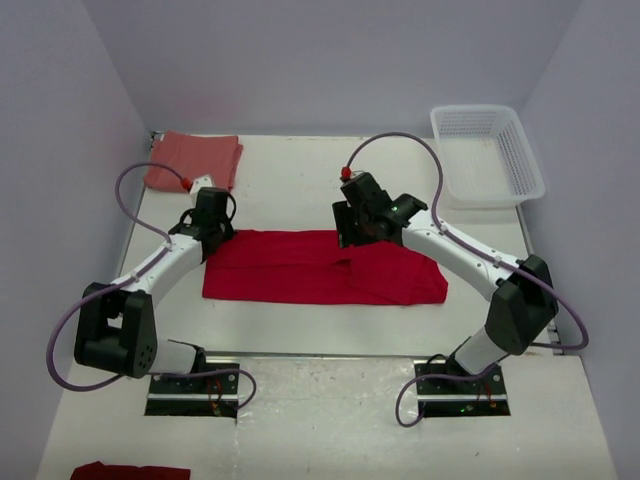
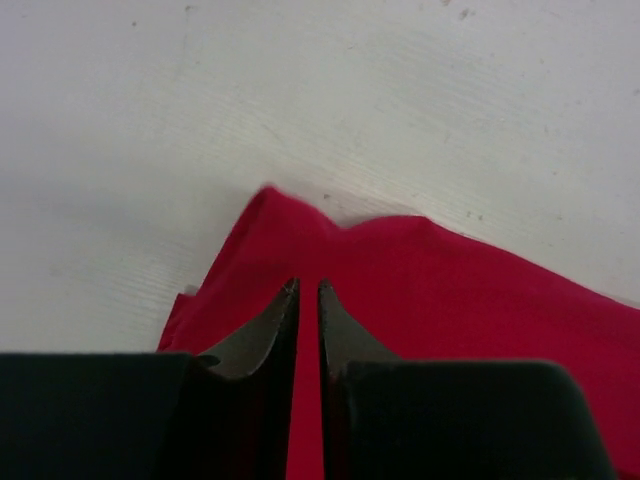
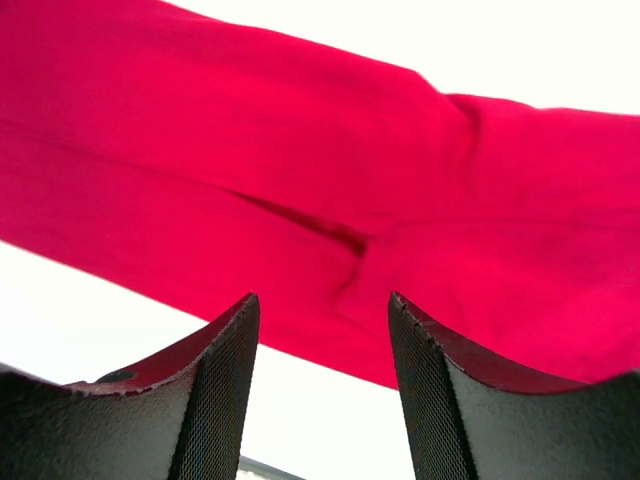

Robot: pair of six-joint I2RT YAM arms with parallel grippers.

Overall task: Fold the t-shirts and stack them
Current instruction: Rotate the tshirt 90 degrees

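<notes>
One bright red cloth t-shirt point(image 1: 300, 272) shows in both wrist views: right hand point(image 3: 322, 305) spread, left hand point(image 2: 308, 287) nearly pressed together, grip unclear. Another red cloth point(image 1: 130, 471) is cut off.

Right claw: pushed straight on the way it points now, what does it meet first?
Most likely the bright red cloth t-shirt lying on the white table: it fills the view beyond the open right claw. Depth is unclear; bare table at its edge could come first.
</notes>
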